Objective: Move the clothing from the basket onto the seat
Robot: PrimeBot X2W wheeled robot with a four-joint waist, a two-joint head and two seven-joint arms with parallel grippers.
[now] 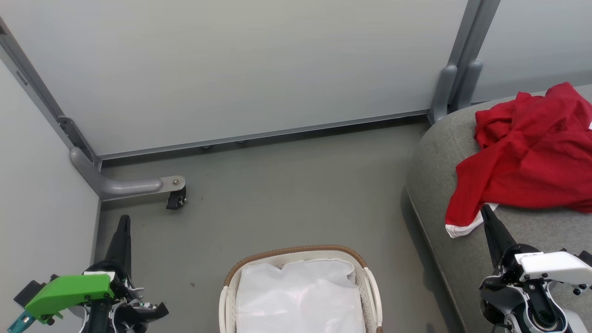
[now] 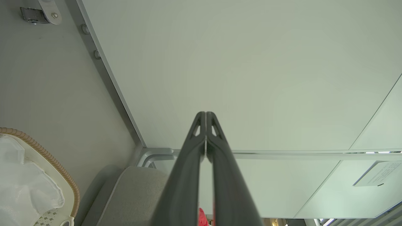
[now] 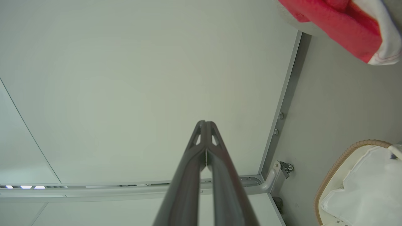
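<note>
– On the seat (image 1: 439, 152), toward its rounded left edge, what lies there?
– The clothing (image 1: 527, 152): a bright red heap, with one white-trimmed hem spread near the seat's left edge.
– Any writing on it?
– A scrap of white shows at the heap's right side, too small to read.
– And the basket (image 1: 286, 253)?
– On the floor, left of the seat and apart from it, with its brown woven rim toward the wall. The white cloth liner (image 1: 300, 296) lies crumpled inside.
– The right pincer (image 1: 484, 210)?
– Clenched, its fingers pressed together along their length and nothing between them. Its tip shows just under the white hem; I cannot tell whether it touches.
– The left pincer (image 1: 124, 218)?
– Clenched too and empty, over the floor by the left wall panel, well apart from the basket.
– Any labels?
– A small label (image 1: 529, 255) sits on the right arm's white cover, and a pale notice (image 2: 381, 172) on a wall panel. Both prints are too fine to read.
</note>
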